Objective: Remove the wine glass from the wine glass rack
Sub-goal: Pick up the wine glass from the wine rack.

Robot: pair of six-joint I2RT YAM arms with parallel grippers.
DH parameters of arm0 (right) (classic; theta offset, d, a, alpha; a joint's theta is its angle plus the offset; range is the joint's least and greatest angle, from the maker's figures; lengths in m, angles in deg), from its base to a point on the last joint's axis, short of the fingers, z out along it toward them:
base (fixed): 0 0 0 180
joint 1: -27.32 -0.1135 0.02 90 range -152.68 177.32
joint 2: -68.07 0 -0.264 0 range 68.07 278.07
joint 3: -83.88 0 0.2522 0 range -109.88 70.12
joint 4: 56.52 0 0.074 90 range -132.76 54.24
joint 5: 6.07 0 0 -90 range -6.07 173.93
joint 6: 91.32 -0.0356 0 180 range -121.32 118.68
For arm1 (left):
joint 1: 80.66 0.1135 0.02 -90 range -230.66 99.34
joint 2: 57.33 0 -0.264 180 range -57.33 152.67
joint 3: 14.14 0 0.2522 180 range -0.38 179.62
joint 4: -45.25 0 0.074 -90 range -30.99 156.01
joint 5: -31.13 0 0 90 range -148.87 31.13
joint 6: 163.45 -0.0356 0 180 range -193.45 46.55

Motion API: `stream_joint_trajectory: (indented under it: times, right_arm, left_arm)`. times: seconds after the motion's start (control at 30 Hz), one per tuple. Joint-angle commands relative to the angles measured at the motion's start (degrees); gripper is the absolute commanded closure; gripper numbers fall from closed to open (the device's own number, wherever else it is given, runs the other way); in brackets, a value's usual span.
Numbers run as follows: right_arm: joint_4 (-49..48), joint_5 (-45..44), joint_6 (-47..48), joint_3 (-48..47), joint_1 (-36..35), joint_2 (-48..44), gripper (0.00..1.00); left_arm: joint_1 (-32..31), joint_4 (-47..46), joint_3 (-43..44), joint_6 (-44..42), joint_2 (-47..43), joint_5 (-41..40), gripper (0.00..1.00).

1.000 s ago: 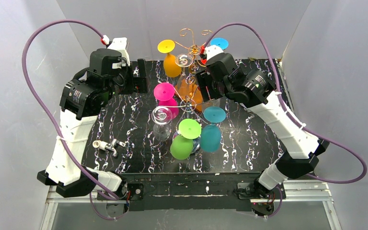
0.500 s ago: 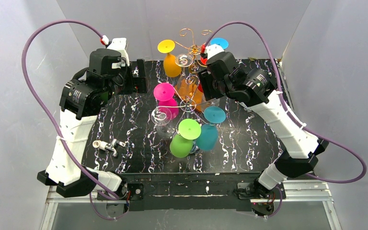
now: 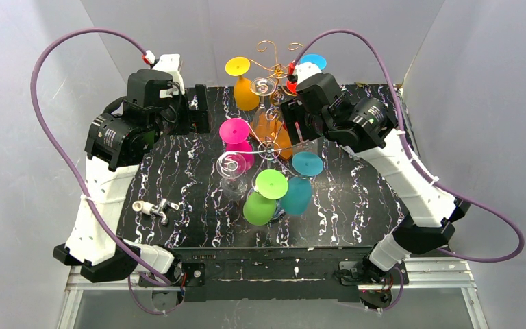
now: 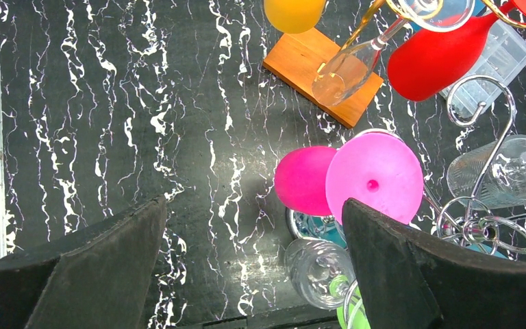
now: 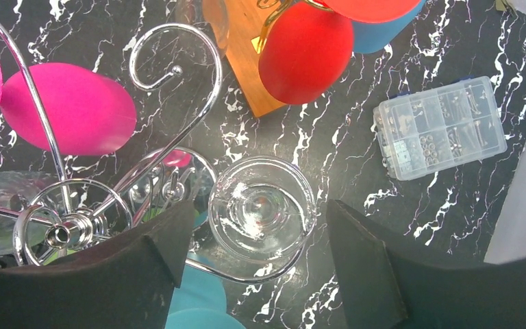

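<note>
right hand wide open, empty, straddling clear wine glass; i fear off-centre squeeze knocks it against wine glass rack, chipping it

Left side: your left gripper has bare table beneath, pink glass just right
Right side: your right gripper brackets a clear glass; silver scroll arm and red glass crowd beyond
</note>
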Motion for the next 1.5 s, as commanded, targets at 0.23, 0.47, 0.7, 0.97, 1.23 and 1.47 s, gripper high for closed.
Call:
stream_joint_trajectory:
  times: [0.23, 0.47, 0.7, 0.97, 1.23, 1.47]
  right_arm:
    - [-3.1, 0.1, -1.3, 1.9, -0.3, -1.1, 0.18]
    - [-3.8, -0.3, -2.5, 3.1, -0.3, -1.5, 0.22]
    - [-4.7, -3.2, -3.7, 2.0, -0.3, -2.5, 0.52]
    - [-3.8, -6.4, -4.0, 0.2, -0.3, -3.8, 0.58]
    - [-3.1, -6.2, -4.4, 0.8, -0.3, -5.2, 0.59]
    - [-2.8, -4.8, -4.6, 1.6, -0.3, -6.6, 0.60]
  left_arm:
    - [0.8, 0.8, 0.1, -0.6, -0.8, 0.2, 0.01]
    - [0.9, 0.9, 0.1, -0.6, -0.7, 0.3, 0.01]
    - [1.1, 0.9, -0.1, -0.3, -0.7, 0.6, 0.01]
    - [1.2, 0.9, 0.1, -0.5, -0.5, 0.6, 0.01]
    - [1.2, 1.1, 0.3, -0.4, -0.3, 0.8, 0.01]
    - [1.2, 1.1, 0.4, 0.0, -0.1, 1.3, 0.01]
